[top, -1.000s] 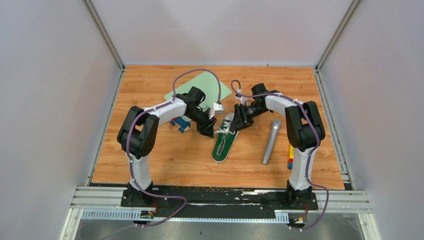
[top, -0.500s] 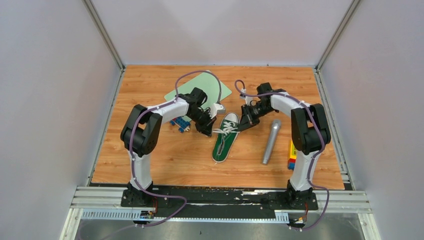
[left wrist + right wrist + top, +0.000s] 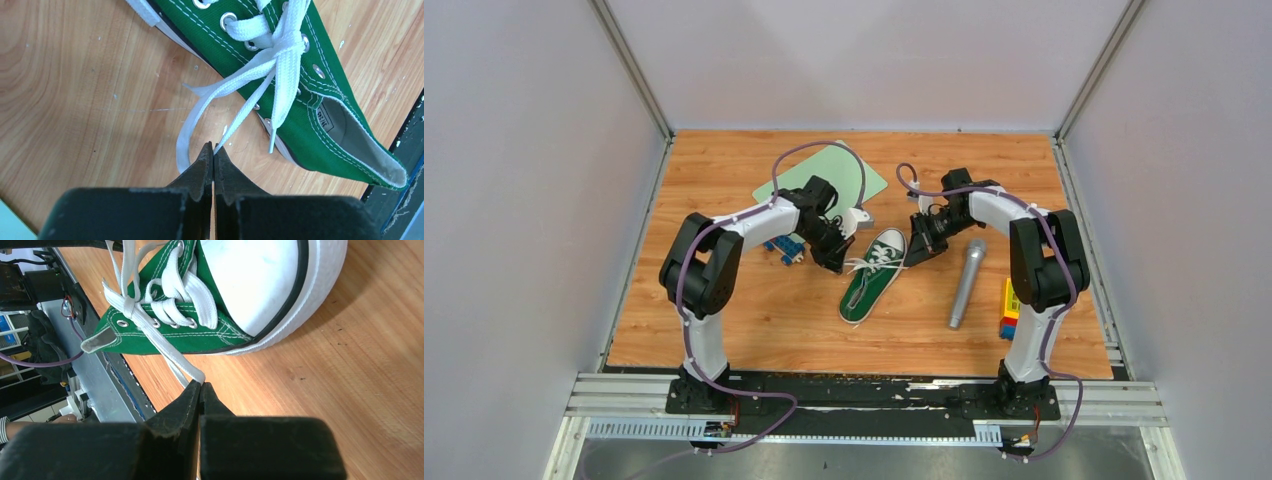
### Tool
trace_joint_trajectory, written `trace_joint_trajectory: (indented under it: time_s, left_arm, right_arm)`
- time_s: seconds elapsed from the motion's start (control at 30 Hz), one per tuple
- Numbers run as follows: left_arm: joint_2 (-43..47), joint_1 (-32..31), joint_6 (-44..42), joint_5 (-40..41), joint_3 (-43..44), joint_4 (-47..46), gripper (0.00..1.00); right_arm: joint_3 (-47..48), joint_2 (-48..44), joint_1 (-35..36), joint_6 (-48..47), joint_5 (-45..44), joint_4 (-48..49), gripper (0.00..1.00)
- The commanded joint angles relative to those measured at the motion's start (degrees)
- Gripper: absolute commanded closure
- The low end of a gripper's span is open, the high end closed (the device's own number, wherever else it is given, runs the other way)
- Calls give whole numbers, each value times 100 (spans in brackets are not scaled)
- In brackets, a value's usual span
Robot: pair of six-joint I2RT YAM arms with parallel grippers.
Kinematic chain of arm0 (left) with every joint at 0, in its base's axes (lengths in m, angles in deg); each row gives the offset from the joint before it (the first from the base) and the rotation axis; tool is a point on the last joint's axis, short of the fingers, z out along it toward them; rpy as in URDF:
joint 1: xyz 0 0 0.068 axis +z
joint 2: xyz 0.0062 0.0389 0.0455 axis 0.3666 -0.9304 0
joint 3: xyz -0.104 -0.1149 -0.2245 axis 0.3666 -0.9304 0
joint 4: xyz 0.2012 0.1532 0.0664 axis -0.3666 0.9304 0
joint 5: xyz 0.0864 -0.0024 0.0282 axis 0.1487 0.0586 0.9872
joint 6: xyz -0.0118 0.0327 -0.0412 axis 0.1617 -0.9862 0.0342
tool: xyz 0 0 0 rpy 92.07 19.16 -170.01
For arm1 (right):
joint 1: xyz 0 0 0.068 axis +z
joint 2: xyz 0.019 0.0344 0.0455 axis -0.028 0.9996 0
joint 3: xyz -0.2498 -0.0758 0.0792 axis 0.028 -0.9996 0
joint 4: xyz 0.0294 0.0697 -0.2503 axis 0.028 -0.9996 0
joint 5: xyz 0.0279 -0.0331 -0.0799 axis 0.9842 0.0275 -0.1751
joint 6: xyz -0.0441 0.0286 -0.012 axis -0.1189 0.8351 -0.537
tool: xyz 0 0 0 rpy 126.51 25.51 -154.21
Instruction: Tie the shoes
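Both just clamped. Left end effector [image 3: 832,262] is clenched on the left-side lace [image 3: 247,106], and right end effector [image 3: 916,254] is clenched on the right-side lace [image 3: 165,346] loop. A second ago both sat over the tongue, part open. Now they're out to either side, with the laces running to them from a crossing at the top eyelets. The green sneaker [image 3: 871,278] lies on its sole mid-table [image 3: 754,320], between the arms, heel swung slightly left by the pull. I read this as the bow being cinched, bow loops already made. Risk: nothing pins the shoe, so more pull may drag it.
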Motion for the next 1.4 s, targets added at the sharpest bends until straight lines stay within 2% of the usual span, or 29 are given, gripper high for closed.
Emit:
trace_joint_trajectory:
  time_s: [0.0,0.23,0.3,0.33,0.43,0.47,0.5,0.57,0.63,0.67,0.77,0.87,1.0,1.17,1.37]
  left_arm:
    - [319,97,-1,489,-138,289,100]
    - [381,97,-17,367,-170,298,100]
    - [448,92,-2,138,-71,300,91]
    - [499,89,-11,-10,-46,272,80]
    - [836,95,27,-117,181,284,56]
    - [1003,101,3,-142,307,301,53]
    - [1088,127,-12,-195,372,327,14]
    - [1356,177,-11,-149,565,311,2]
    - [1551,266,161,102,804,237,0]
    - [1615,318,424,240,1001,198,0]
    - [1637,765,1226,745,1428,43,0]
    - [1611,1382,2135,818,2145,17,0]
    - [1600,1613,2423,1327,2783,-22,0]
    - [1626,1618,2791,1520,2478,-50,0]
    - [1781,1603,2793,909,2039,-46,0]
  right_arm:
    - [-19,-136,-73,-201,-239,-101,100]
    - [-68,-189,-68,-207,-8,-102,100]
    - [10,-265,-60,-201,114,-101,83]
    - [77,-323,-60,-205,115,-109,75]
    - [436,-638,-113,-480,-234,-252,54]
    - [594,-704,-167,-576,-350,-297,47]
    - [790,-797,-248,-628,-479,-331,41]
    - [1218,-982,-464,-661,-705,-331,28]
    - [1738,-1165,-724,-644,-898,-291,4]
    - [2039,-1223,-835,-574,-1031,-257,0]
    - [2644,-1391,-1104,-118,-1716,124,0]
    - [3157,-1462,-1137,553,-2848,404,0]
    - [3401,-1626,-1172,1074,-3472,692,0]
    - [3136,-1815,-1172,1405,-3615,855,0]
    - [2780,-1969,-1172,1322,-3768,898,0]
